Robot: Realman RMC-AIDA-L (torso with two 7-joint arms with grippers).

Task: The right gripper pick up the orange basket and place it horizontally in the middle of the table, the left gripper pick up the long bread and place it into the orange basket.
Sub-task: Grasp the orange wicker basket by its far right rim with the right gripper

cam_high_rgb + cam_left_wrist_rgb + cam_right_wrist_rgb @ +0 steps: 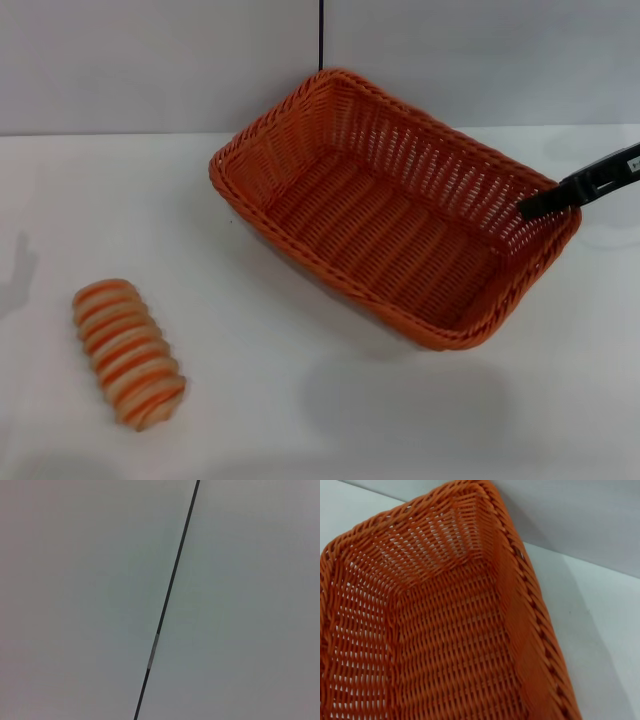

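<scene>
Right hand (pixel 528 208) seemingly at orange basket (pixel 380 230) rim

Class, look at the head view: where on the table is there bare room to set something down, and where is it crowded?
Bare table lies in front of the orange basket and right of the long bread; another patch lies behind the bread, left of the basket. It is crowded at the basket's right end, where the right claw meets the rim.

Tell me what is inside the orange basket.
Nothing: the orange basket shows only its bare woven floor. The long bread lies outside on the table. The right gripper covers part of the rim.
</scene>
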